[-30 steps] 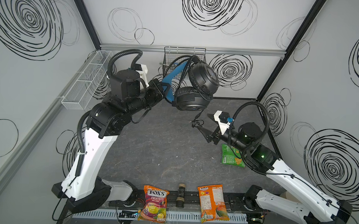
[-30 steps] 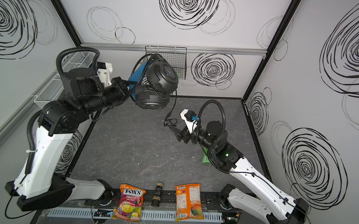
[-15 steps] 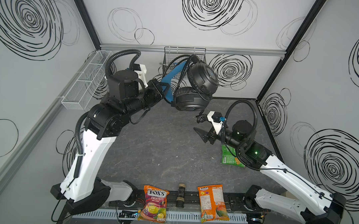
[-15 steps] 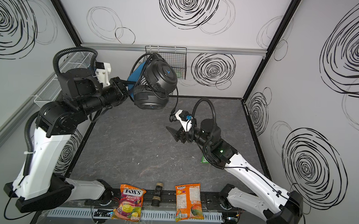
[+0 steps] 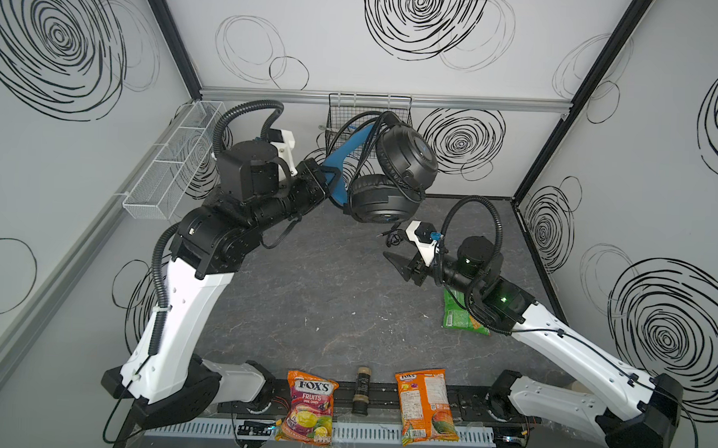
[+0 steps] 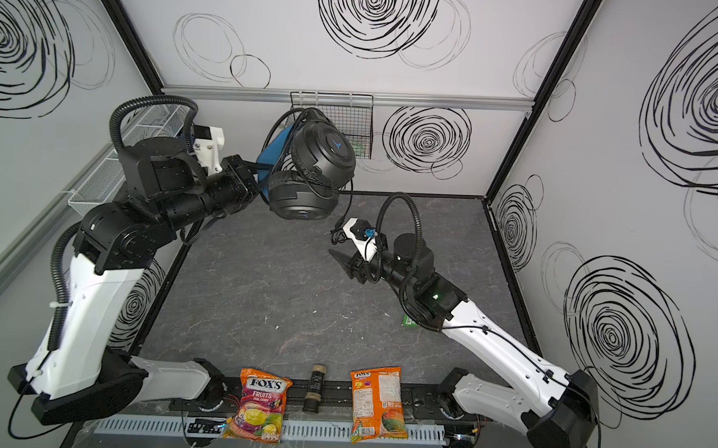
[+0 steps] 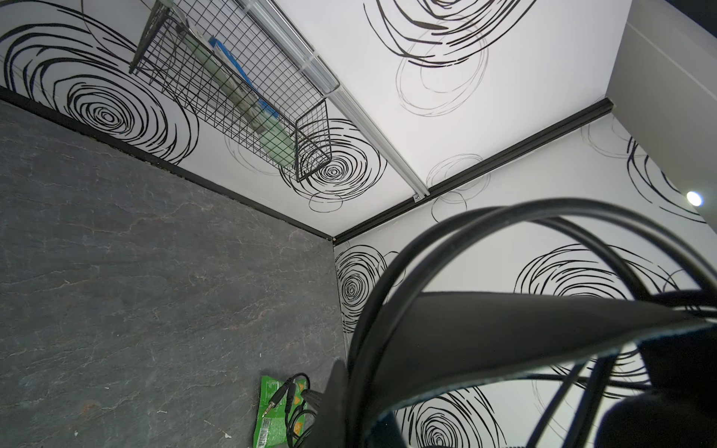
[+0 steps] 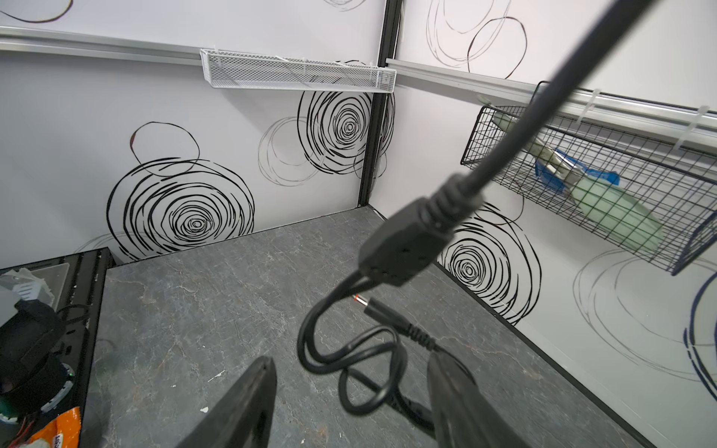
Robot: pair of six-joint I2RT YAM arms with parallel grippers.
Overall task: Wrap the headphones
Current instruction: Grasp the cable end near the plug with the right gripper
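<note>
With your left gripper point(image 5: 324, 177) clamped on the headphones point(image 5: 393, 172), held aloft at the back, your right gripper point(image 8: 349, 357), fingers parted and gripping nothing, straddles the dangling cable point(image 8: 345, 349), which may swing clear before you close.

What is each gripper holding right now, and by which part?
The left gripper is shut on the headphones, by the blue strap. The right gripper holds nothing: its fingers stand open around the dangling cable.

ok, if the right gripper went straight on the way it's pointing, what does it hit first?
Probably the headphones' cable: in the right wrist view its looped end hangs between the open fingers of the right gripper, just ahead. Past that, the tabletop. Depth is unclear.
</note>
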